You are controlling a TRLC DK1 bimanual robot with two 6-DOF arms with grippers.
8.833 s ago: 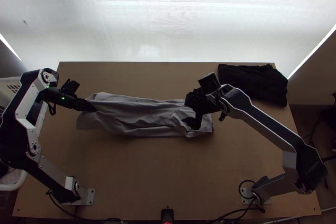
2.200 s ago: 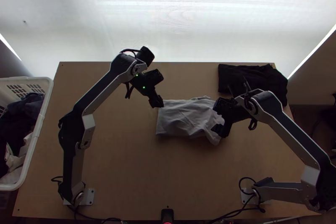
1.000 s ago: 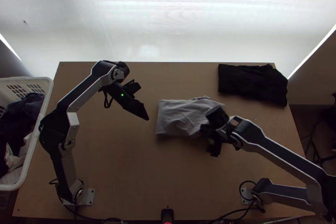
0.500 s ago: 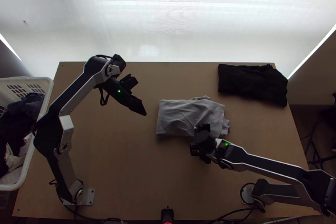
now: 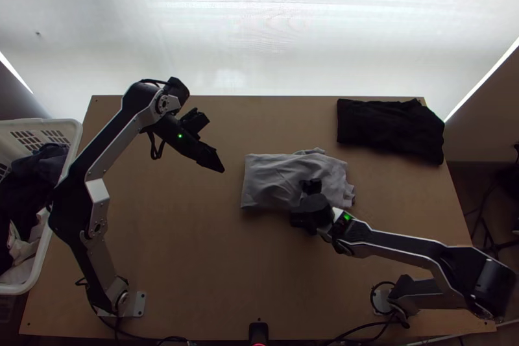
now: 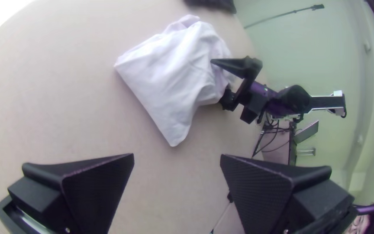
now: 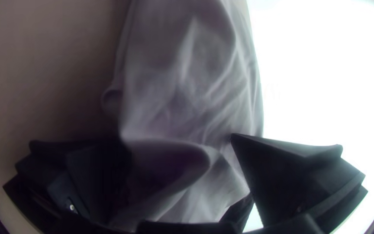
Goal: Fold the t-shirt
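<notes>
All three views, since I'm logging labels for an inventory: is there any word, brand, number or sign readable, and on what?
None readable.
No lettering shows on the grey t-shirt, black cloth or white basket.
Any fine print on the left end effector or right end effector is too small to read.

White light pours through the screen (image 5: 259, 34), beyond the left fingers (image 5: 211, 159) and right fingers (image 5: 312, 185). Seen from the top, the table (image 5: 194, 248) is dim, with soft shadow under the shirt's (image 5: 276, 174) edge near the right fingers. The right wrist view has blown-out glare behind one finger, deep shadow around the other; the left wrist view is brighter, bending straight edges.
</notes>
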